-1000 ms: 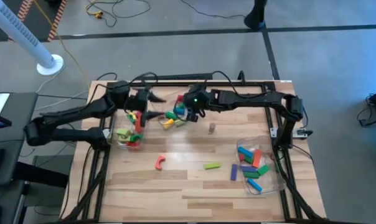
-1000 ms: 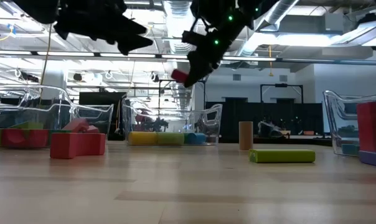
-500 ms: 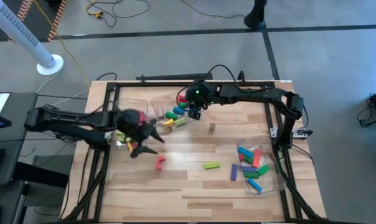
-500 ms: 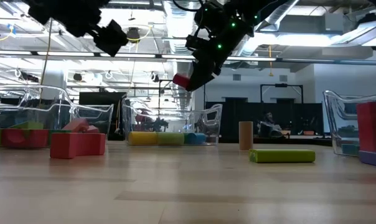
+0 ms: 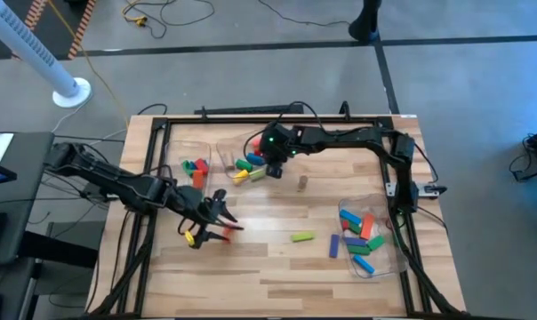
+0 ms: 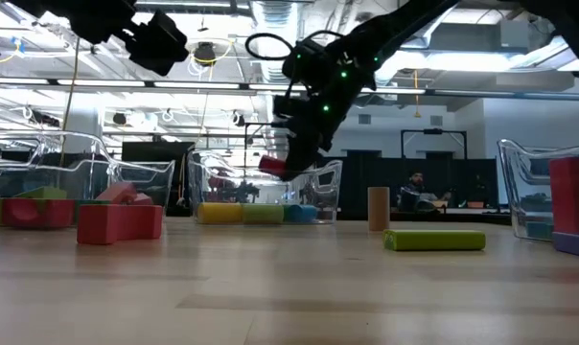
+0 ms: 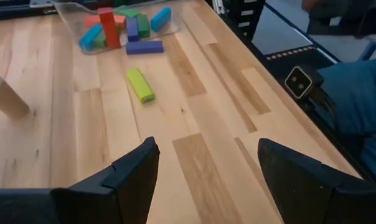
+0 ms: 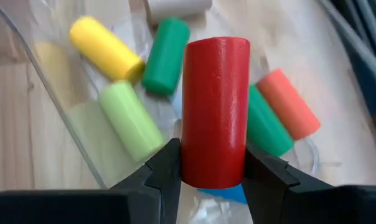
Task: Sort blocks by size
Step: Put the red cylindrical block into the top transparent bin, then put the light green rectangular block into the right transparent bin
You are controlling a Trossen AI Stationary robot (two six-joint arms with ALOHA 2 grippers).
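The right claw (image 8: 206, 171) is clamped on a red cylinder (image 8: 215, 109), holding it above the clear bin (image 5: 228, 151) at upper centre of the high view. Under it in the right wrist view lie other short cylinders: a yellow one (image 8: 107, 48), two green ones (image 8: 165, 56), a light green one (image 8: 129, 119) and a salmon one (image 8: 287, 102). So this bin looks like the place for that size, and the red cylinder is about to join them.

The left claw (image 7: 203, 171) hangs with its fingers wide apart and nothing between them, well above the desk (image 5: 277, 267) at lower left of the high view, close to a red arch block (image 5: 226, 233) that lies loose on the wood.

Much of the sorting appears done. The bin (image 5: 388, 258) at lower right holds a heap of longer bars (image 5: 359, 233), and the bin (image 5: 175, 156) at upper left holds a few blocks (image 5: 194, 169). Still loose on the desk are the red arch, a green bar (image 5: 303, 237), a purple bar (image 5: 334, 246) just outside the lower right bin, and a bare wooden cylinder (image 5: 302, 182) standing upright near the middle. I judge the job well past halfway, with these few pieces left.
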